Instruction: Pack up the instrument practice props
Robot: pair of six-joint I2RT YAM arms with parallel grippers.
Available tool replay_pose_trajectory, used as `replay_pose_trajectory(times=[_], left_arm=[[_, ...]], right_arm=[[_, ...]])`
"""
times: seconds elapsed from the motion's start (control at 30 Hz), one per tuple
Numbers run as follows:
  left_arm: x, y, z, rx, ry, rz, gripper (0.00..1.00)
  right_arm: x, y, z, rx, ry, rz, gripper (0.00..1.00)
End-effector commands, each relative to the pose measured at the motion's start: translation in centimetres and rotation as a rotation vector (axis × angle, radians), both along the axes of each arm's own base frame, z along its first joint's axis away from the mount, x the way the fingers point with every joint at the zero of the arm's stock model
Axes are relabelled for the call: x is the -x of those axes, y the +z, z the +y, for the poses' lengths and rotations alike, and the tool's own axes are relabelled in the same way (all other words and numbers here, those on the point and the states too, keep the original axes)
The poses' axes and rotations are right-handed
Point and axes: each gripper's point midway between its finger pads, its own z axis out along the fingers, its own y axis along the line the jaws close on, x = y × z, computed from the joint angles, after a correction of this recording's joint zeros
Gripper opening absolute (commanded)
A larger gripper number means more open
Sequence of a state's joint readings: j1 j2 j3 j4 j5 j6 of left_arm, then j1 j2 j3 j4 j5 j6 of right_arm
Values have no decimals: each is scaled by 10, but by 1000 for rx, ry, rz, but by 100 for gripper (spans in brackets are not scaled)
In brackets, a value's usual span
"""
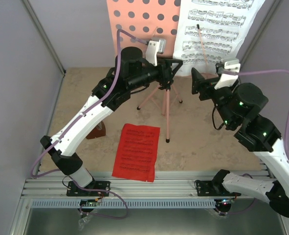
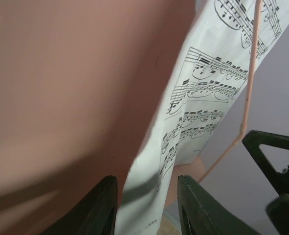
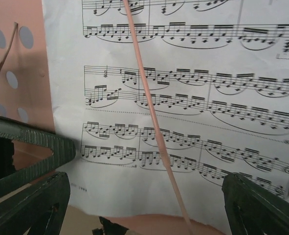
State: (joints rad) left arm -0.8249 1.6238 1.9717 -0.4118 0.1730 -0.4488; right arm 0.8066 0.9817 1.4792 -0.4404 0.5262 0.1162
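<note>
White music sheet (image 2: 203,98) leans on the pink stand's desk (image 1: 125,20), its bottom edge sitting right between the left gripper's (image 2: 146,196) fingers, which stand apart around it. Right gripper (image 3: 144,200) faces the same page, jaws spread wide.

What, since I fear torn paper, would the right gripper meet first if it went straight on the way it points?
Probably the thin pink holder wire crossing the white music sheet, then the sheet itself. The right gripper, jaws open, faces both squarely; depth is hard to judge.
</note>
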Motion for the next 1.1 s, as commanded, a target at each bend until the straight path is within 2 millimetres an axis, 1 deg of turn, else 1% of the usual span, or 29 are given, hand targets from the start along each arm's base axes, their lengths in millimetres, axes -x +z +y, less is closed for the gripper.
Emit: replay_pose_trajectory(times=[0.0,0.17,0.23,0.3,0.4,0.57,0.77,0.8,0.83,0.87,0.93,0.97,1.03,1.07], left_arm=[[3,10,-5,33,-26,-26,33],[0,12,-3,34,-5,-34,20],[0,12,-4,36,-6,-35,12],[-1,9,-5,33,-8,-25,1],[-3,6,-5,25,3,-16,0],[-2,2,-6,26,-9,-5,0],[-2,-3,-8,23,-15,3,0],[-2,-3,-8,22,-17,6,0],[-2,-4,-9,23,-21,8,0],[-2,-5,-9,22,-22,10,0],[-2,-5,-9,25,-21,14,0],[-2,-6,-9,26,-19,16,0],[-2,-5,-8,33,-15,17,0],[-2,-5,-8,35,-12,18,0]], right_arm=[[-8,22,1,-30,-38,-47,87],[-17,36,3,-31,-72,-76,87],[-19,42,2,-26,-87,-91,85],[-20,48,1,-19,-96,-110,82],[-24,53,0,12,-114,-133,78],[-36,58,-3,60,-131,-141,71],[-50,55,8,91,-81,-134,62],[-51,55,10,95,-75,-135,60],[-53,56,10,99,-72,-137,57],[-55,56,11,104,-69,-140,50],[-56,57,11,109,-72,-151,27],[-55,59,10,108,-75,-162,15],[-50,61,8,98,-73,-194,3],[-48,63,7,89,-73,-215,1]])
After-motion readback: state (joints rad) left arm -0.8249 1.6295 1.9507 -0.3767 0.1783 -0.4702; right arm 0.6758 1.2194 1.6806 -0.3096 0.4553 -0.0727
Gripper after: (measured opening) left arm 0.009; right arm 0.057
